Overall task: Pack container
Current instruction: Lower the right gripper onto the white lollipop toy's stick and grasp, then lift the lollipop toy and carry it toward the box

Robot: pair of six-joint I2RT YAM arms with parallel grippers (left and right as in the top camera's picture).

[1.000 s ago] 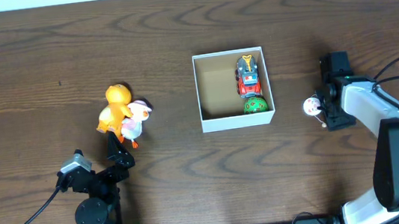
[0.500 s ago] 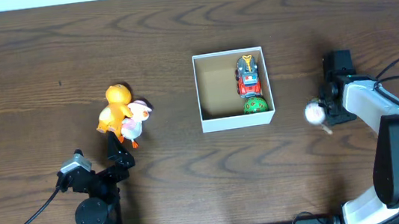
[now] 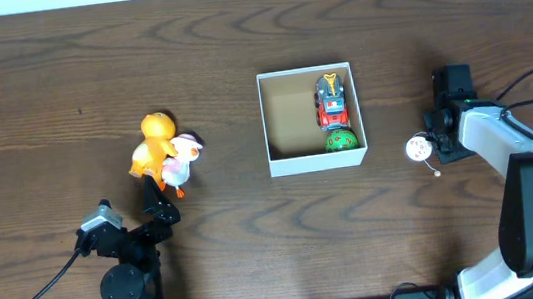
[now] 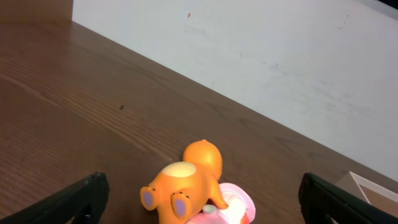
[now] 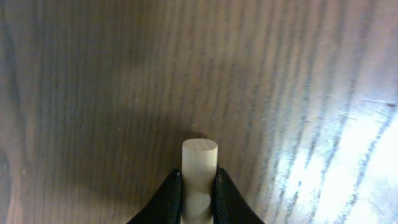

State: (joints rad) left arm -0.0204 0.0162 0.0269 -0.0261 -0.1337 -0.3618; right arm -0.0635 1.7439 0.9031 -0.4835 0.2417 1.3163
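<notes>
The container [image 3: 274, 120], a shallow white box with a tan inside, stands mid-table holding a red toy car [image 3: 330, 101] and a green ball [image 3: 341, 141]. To its right, my right gripper [image 3: 434, 145] is shut on a small white toy [image 3: 416, 147]. In the right wrist view a pale wooden peg [image 5: 199, 154] is pinched between the black fingers of that gripper [image 5: 199, 194], just above the tabletop. My left gripper [image 3: 160, 200] stands wide open just in front of an orange toy [image 3: 155, 142] and a pink toy [image 3: 183, 159]. The same open gripper [image 4: 208, 205] flanks the orange toy [image 4: 186, 186].
The pink toy [image 4: 233, 208] leans against the orange one. A white wall [image 4: 249, 56] runs behind the far table edge. Cables trail from both arm bases near the front edge, and the right arm's white body [image 3: 492, 139] lies at the right.
My right gripper has closed on the white toy, which has shifted a little toward the table's front. The left arm and the toys on the left have not moved.
</notes>
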